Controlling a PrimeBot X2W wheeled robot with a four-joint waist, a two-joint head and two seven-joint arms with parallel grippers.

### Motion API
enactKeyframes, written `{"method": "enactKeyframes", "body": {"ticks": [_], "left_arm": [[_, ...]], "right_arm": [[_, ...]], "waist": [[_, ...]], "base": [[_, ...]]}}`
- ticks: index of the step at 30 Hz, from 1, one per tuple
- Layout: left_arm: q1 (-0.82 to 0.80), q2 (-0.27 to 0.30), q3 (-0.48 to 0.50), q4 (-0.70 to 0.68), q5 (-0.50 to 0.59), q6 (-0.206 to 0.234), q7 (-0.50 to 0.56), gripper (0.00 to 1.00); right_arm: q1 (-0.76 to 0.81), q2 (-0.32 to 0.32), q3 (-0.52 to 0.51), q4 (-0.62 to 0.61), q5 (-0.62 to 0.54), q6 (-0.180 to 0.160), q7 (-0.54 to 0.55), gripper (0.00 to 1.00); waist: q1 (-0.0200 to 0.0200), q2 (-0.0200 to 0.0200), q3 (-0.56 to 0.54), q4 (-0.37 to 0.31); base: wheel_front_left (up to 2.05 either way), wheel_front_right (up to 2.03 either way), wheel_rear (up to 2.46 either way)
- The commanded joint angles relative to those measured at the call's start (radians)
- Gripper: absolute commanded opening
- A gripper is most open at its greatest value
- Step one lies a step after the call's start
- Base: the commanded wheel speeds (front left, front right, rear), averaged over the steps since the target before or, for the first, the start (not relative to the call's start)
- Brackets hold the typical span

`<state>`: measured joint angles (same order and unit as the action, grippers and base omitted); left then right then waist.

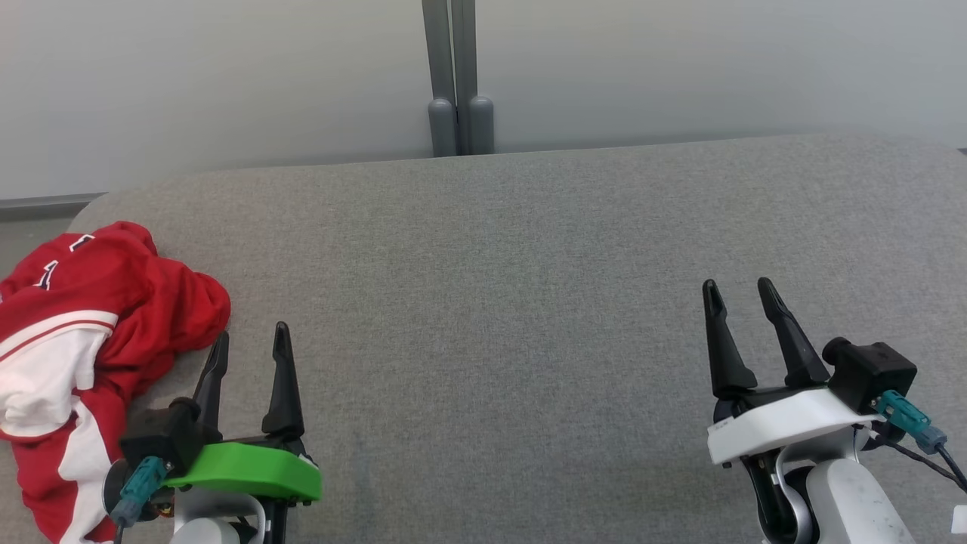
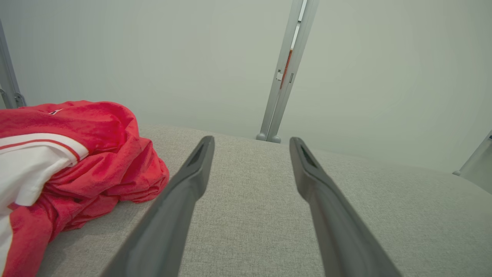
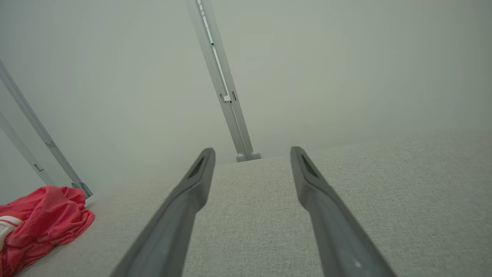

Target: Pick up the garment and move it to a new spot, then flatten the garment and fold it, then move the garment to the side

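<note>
Both of my grippers, left gripper point(image 1: 250, 340) and right gripper point(image 1: 739, 296), sit wide apart and empty. Crumpled red-and-white garment point(image 1: 91, 332) lies just beside my left gripper on the grey table point(image 1: 491, 302); I judge every step remains.

The left gripper point(image 1: 251, 338), on its green wrist mount, and the right gripper point(image 1: 739, 293), on its white mount, both hover with fingers spread and empty.
</note>
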<state>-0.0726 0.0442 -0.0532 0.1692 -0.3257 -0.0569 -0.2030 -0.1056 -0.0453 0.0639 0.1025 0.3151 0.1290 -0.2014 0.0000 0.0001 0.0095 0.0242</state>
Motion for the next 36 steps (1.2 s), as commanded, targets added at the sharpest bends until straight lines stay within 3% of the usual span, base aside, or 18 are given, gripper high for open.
{"method": "enactKeyframes", "body": {"ticks": [1,28,36], "left_arm": [[-0.021,0.008,-0.003,0.000,0.020,-0.002,-0.008,1.00],[-0.024,0.009,-0.033,-0.005,0.230,0.014,-0.058,1.00],[-0.030,0.009,-0.031,-0.003,0.243,0.016,-0.062,1.00]], "right_arm": [[-0.016,-0.006,0.005,-0.001,-0.022,0.003,-0.010,1.00],[-0.014,-0.007,0.014,0.001,-0.223,0.002,-0.061,1.00],[-0.022,-0.007,0.002,0.013,-0.225,0.002,-0.064,1.00]], "waist": [[0.0000,-0.0001,0.001,0.000],[0.0000,-0.0001,0.002,0.005],[0.0000,-0.0001,0.006,0.008]], "base": [[0.00,0.00,0.00],[0.00,0.00,0.00],[0.00,0.00,0.00]]}}
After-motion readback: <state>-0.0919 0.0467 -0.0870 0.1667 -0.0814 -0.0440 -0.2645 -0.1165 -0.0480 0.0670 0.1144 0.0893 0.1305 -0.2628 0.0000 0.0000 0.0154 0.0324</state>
